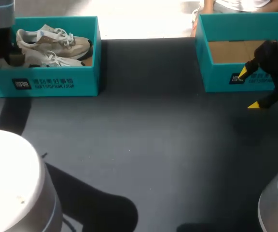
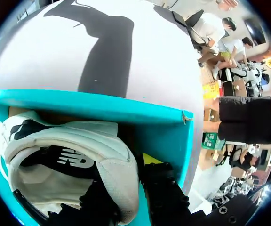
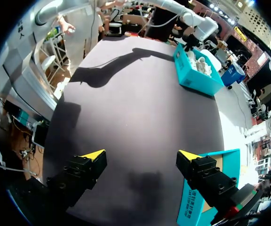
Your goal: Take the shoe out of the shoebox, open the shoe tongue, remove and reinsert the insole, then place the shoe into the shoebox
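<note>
While the right pincer (image 3: 141, 155) gapes, the left pincer (image 2: 123, 186) clamps the shoe (image 2: 79, 141) (padded heel).

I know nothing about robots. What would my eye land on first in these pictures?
Probably the bright teal shoebox at the table's far left, holding pale sneakers, with the left hand down inside it at one shoe's heel. Next, the right hand, yellow-tipped and wide open, hanging above the dark table just in front of a second teal box that looks empty.

Dk grey table (image 1: 148, 145) w/ shadows
</note>
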Controlling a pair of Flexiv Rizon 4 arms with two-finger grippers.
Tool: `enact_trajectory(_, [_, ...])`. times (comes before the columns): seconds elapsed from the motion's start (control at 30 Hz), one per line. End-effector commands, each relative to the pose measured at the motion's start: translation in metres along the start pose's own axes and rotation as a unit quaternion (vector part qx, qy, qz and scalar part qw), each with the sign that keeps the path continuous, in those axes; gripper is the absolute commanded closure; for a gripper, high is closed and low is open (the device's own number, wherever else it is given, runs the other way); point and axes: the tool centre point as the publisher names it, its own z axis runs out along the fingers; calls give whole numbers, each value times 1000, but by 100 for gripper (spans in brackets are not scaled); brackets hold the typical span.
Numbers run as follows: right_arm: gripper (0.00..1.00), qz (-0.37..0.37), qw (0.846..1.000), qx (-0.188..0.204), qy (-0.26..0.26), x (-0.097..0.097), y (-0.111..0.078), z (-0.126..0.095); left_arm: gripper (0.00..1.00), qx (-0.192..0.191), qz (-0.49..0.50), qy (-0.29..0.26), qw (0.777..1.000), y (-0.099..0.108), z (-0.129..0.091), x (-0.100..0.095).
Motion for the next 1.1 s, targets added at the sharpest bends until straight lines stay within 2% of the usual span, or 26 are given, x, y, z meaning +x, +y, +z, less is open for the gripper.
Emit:
enact_trajectory(0.03, [0, 0, 1000, 2, 1, -1, 1, 1, 100, 0, -7, 0, 1000, -7, -40, 15])
enact_trajectory(0.2, [0, 0, 1000, 2, 1, -1, 1, 1, 100, 4, -20, -1, 1000, -12, -81, 29])
enact_trajectory(0.53, [0, 0, 1000, 2, 1, -1, 1, 1, 100, -2, -1, -34, 999, -19, -121, 53])
enact_trajectory(1.1, [0, 0, 1000, 2, 1, -1, 1, 1, 100, -4, 0, -39, 999, -18, -122, 54])
